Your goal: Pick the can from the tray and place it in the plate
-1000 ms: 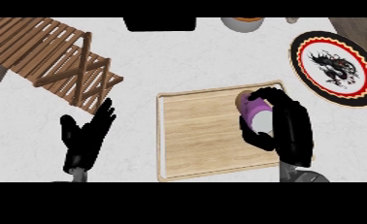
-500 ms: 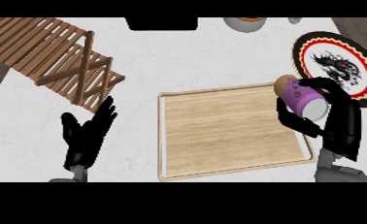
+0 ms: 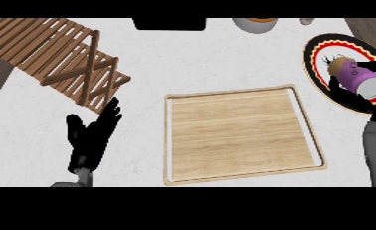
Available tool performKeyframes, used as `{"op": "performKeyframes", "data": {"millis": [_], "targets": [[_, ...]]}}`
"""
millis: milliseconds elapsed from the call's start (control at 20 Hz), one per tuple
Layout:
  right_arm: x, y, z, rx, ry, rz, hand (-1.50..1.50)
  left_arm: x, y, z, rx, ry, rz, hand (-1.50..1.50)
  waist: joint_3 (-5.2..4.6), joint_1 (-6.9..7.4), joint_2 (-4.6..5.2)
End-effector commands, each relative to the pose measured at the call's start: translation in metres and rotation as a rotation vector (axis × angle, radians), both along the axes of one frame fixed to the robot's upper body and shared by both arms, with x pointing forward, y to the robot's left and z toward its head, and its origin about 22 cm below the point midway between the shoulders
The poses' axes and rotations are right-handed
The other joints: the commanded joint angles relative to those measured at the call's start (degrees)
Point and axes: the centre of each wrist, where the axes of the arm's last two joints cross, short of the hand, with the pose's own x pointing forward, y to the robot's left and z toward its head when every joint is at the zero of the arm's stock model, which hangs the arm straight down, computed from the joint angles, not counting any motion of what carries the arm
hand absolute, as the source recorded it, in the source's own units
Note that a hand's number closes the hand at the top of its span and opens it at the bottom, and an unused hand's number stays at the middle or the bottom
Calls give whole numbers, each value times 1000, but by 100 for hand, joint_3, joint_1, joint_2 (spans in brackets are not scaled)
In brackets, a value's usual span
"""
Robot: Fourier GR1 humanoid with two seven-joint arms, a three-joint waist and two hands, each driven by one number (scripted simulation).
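head view: the right hand comes in at the right edge with its black fingers curled round the purple can. the can lies tilted in that grip, its tan end pointing up and left, and it sits over the inner part of the round plate with the red and black rim. whether the can already touches the plate i cannot tell. the wooden tray lies to the left of this hand and below it, and the can is clear of it.

the step in hand looks like the set-down. to do it well, i judge the hand should bring the can low over the plate's middle, away from the rim on the tray side, and uncurl only once the can rests, since a tilted can may roll when let go.

the left hand rests open at the lower left, fingers up, just below the slatted wooden rack and well apart from the tray.
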Motion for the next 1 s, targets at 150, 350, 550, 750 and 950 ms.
{"op": "performKeyframes", "data": {"millis": [150,350,550,750,950], "targets": [[27,-74,9,-19,-35,-65,150,-5,-3,6,0,6,-17,0,8,122,29],[32,-93,11,0,-52,-83,150,5,2,9,-7,-14,-43,0,18,208,81],[34,-102,11,-18,-51,-87,150,10,-11,5,-22,-14,-54,0,25,258,127],[10,-127,1,-19,277,-134,-150,10,-20,11,-19,-29,-61,0,23,393,176],[9,-130,0,33,390,-39,-150,4,-15,4,-18,-33,-70,0,38,463,197]]}}
